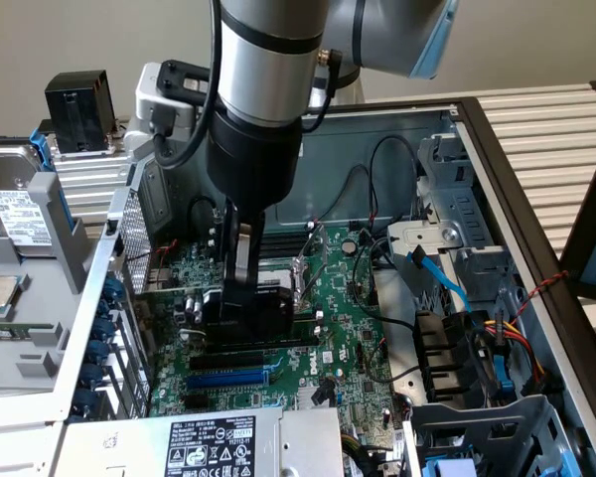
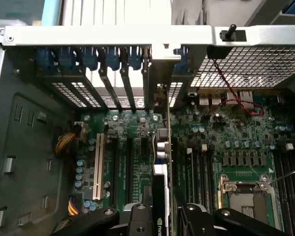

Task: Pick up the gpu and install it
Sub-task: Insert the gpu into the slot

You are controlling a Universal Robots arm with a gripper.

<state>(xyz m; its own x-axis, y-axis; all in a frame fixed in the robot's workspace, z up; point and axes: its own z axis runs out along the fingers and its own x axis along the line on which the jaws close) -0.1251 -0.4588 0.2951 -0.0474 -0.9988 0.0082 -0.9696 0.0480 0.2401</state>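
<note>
Holding: one gpu [image 1: 268, 316], clamped between my two fingers.
Exterior count: one arm [image 1: 263, 79], one gripper [image 1: 235, 316], one open case [image 1: 397, 129], one motherboard [image 1: 348, 338], one blue slot [image 1: 228, 379], one hard drive [image 1: 15, 214] lying outside the case at the exterior view's left.
Exterior pose: my arm comes in from above and the wrist points straight down into the case. The gripper sits low over the motherboard.
Exterior gpu: on edge at the black slots, just beside the blue slot.
Wrist count: two fingers [image 2: 137, 219], one gpu [image 2: 160, 196], one bracket [image 2: 162, 73], one white slot [image 2: 97, 164], one CPU socket [image 2: 246, 196], one red wire [image 2: 236, 104].
Wrist pose: gripper [image 2: 164, 216] looking along the card toward the case wall.
Wrist gpu: edge-on between my fingers, with the bracket upright at the rear slot openings. The white slot is on one side and the CPU socket on the other, both apart from it.
Seated: I cannot tell.
</note>
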